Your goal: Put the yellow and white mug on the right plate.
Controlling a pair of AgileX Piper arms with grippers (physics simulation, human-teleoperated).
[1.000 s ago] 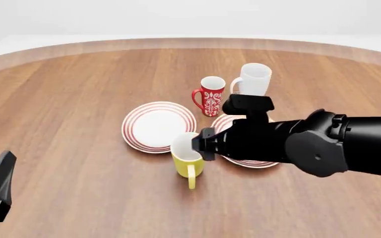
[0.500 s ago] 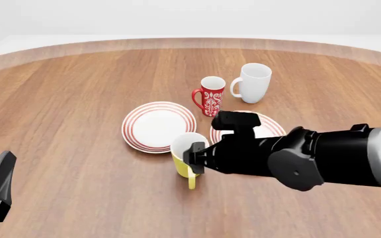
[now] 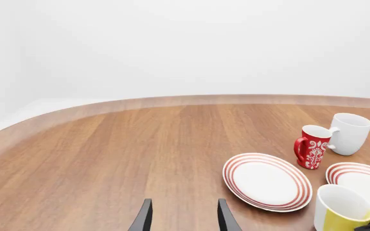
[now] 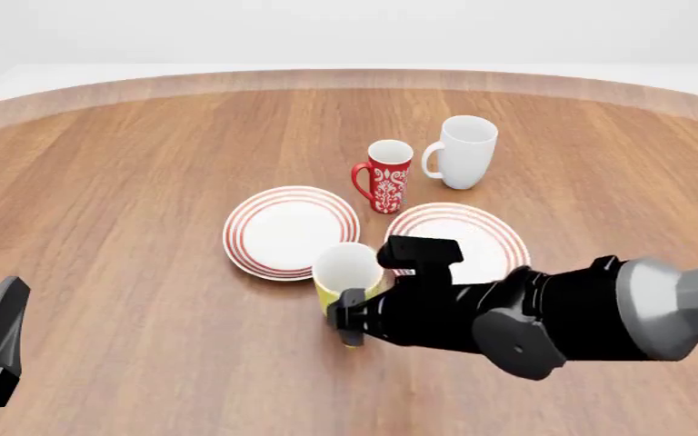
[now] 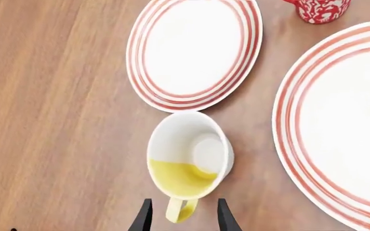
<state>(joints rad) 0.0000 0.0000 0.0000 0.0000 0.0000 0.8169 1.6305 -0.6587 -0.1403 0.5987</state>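
Your right gripper [image 4: 346, 318] is mostly buried under its own black wrist in the front view, so you can't read the jaws there. The right wrist view shows them: two dark fingertips [image 5: 144, 217] parted, straddling the handle of the yellow and white mug [image 5: 189, 161] without clamping it. Contact with the handle, can't tell.

The mug's lower body and handle are hidden behind the arm in the front view; only the white rim and a strip of yellow show [image 4: 346, 270]. In the left wrist view it's cut off at the frame edge [image 3: 340, 210]. It stands upright on the table, just in front of the gap between the two plates, off both.

The right plate [image 4: 485, 238] is partly covered by your arm in the front view and cropped in the right wrist view [image 5: 339, 125]. The left plate [image 4: 291, 231] is fully visible.

Your left gripper [image 3: 183, 217] shows only its finger ends, spread, with nothing between them, over bare table. In the front view only a dark wedge of that arm appears low left.

The table [image 4: 143, 182] is round-edged brown wood grain with a lighter rim; plain white surround.

Behind the plates are the red mug [image 4: 387, 176], slim with a white pattern, and the white mug [image 4: 462, 152], taller and plain. Both upright, near each other, not touching. Plates are flat, white, with thin red rings.
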